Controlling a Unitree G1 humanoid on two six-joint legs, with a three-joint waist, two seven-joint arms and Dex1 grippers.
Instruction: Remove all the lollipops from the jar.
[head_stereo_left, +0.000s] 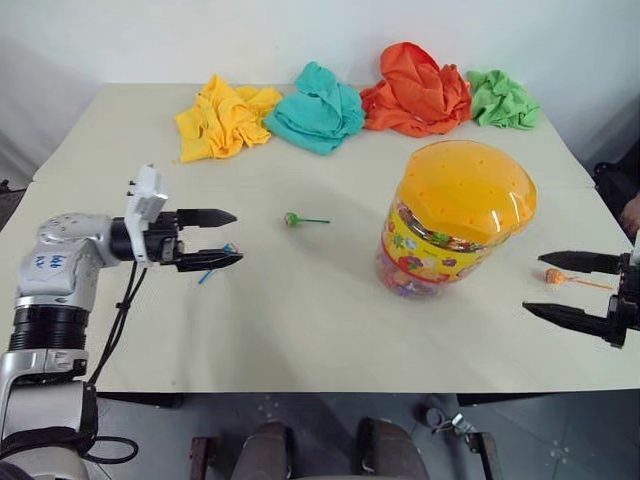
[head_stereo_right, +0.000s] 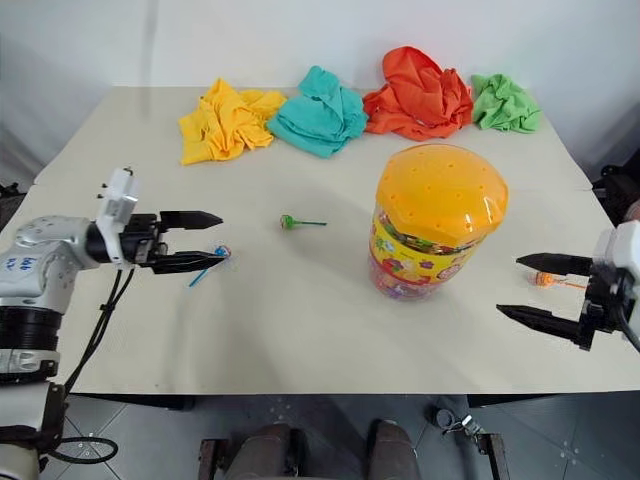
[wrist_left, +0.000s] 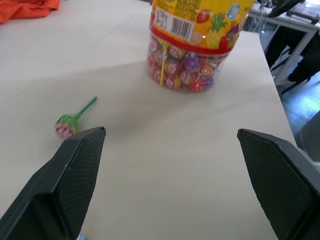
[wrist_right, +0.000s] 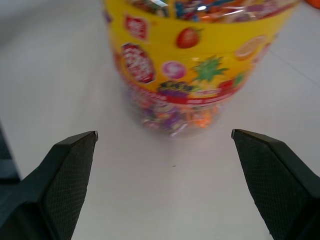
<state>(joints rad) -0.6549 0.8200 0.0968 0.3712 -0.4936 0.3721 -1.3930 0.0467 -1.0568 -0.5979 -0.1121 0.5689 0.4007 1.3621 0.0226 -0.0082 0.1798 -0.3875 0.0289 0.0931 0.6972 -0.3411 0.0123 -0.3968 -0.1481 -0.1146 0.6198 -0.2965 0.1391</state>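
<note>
Lollipops: 3 on the table (head_stereo_left: 300, 330), none visible in the lid holes. Green-stick lollipop (head_stereo_left: 294, 219) lies mid-table, between the left gripper (head_stereo_left: 225, 240) and the jar (head_stereo_left: 455, 222). Blue-stick lollipop (head_stereo_right: 217, 256) lies just beside the left gripper's lower finger. Orange-stick lollipop (head_stereo_left: 556, 277) lies at the right edge, between the right gripper's (head_stereo_left: 545, 287) fingers as seen from above.

Jar: upright, right of centre, orange domed lid on; lollipops show through its wall.

Grippers: both spread wide, both empty, both aimed at the jar from opposite sides.

Cloths: yellow (head_stereo_left: 222, 118), teal (head_stereo_left: 318, 108), orange (head_stereo_left: 418, 90), green (head_stereo_left: 503, 100), along the far edge.

Handling judgement: removal looks incomplete. Any withdrawal should run level and clear of the sticks, so no lollipop rolls off the edge.
</note>
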